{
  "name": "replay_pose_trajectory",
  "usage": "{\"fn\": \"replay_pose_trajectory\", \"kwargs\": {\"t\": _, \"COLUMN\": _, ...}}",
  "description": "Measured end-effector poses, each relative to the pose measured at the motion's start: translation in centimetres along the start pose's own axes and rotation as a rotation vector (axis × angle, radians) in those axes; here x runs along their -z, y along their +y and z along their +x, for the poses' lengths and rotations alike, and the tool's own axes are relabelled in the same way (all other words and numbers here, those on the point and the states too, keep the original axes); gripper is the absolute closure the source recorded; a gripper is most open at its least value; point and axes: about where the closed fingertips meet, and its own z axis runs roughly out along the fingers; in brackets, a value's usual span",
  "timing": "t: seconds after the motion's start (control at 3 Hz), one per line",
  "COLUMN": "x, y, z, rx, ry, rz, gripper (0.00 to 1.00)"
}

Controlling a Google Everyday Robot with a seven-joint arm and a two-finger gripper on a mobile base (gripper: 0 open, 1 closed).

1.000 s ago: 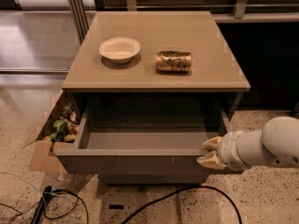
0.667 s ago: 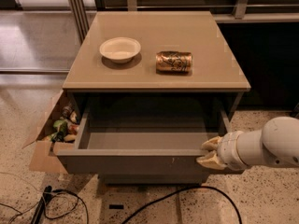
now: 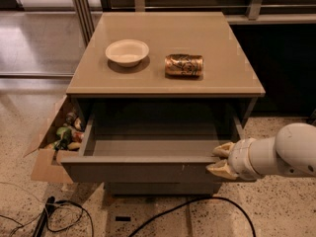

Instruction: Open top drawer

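Starting at the lower left of the frame, a cardboard box (image 3: 44, 169) of odds and ends sits against the table (image 3: 222, 43), with loose cables (image 3: 59, 216) on the floor below it. At centre the top drawer (image 3: 138, 172) stands pulled well out of the table, its grey front low in the frame and its interior exposed; a white bowl (image 3: 127, 52) and a can (image 3: 183, 65) on its side rest on the tabletop above. At lower right the hand (image 3: 221, 159) is letting go of the right end of the drawer's front panel, one finger inside the rim and one on the outer face. The opening looks nearly done. Since the hand is off-centre, any last pull should run straight along the slides, level and slow, so the drawer does not rack or jolt the can into rolling.
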Motion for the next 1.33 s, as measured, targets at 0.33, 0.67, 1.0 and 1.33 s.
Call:
{"fn": "replay_pose_trajectory", "kwargs": {"t": 0.33, "x": 0.0, "y": 0.0, "z": 0.0, "rx": 0.0, "ry": 0.0, "rz": 0.0, "gripper": 0.01}}
{"fn": "replay_pose_trajectory", "kwargs": {"t": 0.67, "x": 0.0, "y": 0.0, "z": 0.0, "rx": 0.001, "ry": 0.002, "rz": -0.001, "gripper": 0.0}}
{"fn": "replay_pose_trajectory", "kwargs": {"t": 1.0, "x": -0.6, "y": 0.9, "z": 0.5, "rx": -0.003, "ry": -0.006, "rz": -0.033, "gripper": 0.19}}
{"fn": "replay_pose_trajectory", "kwargs": {"t": 1.33, "x": -1.3, "y": 2.4, "z": 1.7, "rx": -0.022, "ry": -0.025, "rz": -0.063, "gripper": 0.42}}
